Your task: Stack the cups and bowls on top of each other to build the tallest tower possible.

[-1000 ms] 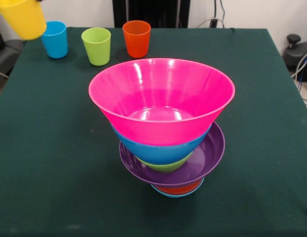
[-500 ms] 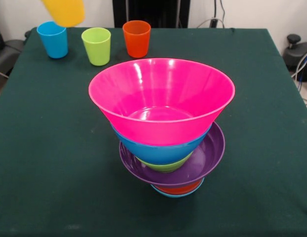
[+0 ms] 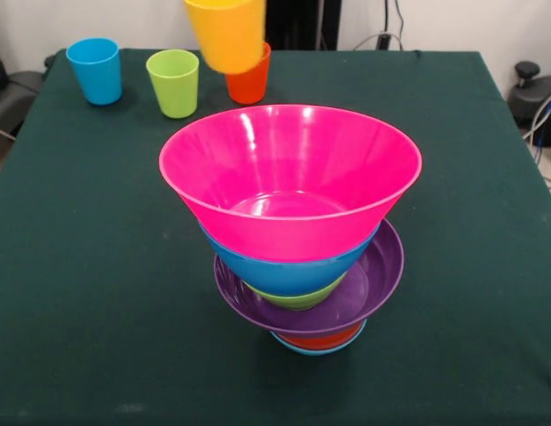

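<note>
Dark green cloth covers the bench, with a pale wall and a black upright behind it and some dark gear with cables off the right-hand edge.

Only the front view is given for this moment. The tower stands at the middle of the cloth and serves as the landmark. Its top piece is the large pink bowl, mouth up and slightly tilted. Beneath that sits the deep blue bowl, then a sliver of the green bowl, then the wide purple bowl, which juts out to the picture's right of the pieces above it. At the base, the orange bowl rests in the light-blue bowl, both mostly hidden under the purple one.

Beyond the tower, toward the picture's top, three cups stand upright on the cloth in a row: the blue cup farthest to the left, the lime green cup beside it, and the orange cup, half hidden.

The yellow cup hangs in the air above the bench, in front of the orange cup and beyond the tower's far rim. Its rim is cut off by the picture's top edge and it leans a little.

No part of the arm or the pincer shows, so its pose and how far it is open cannot be told.
</note>
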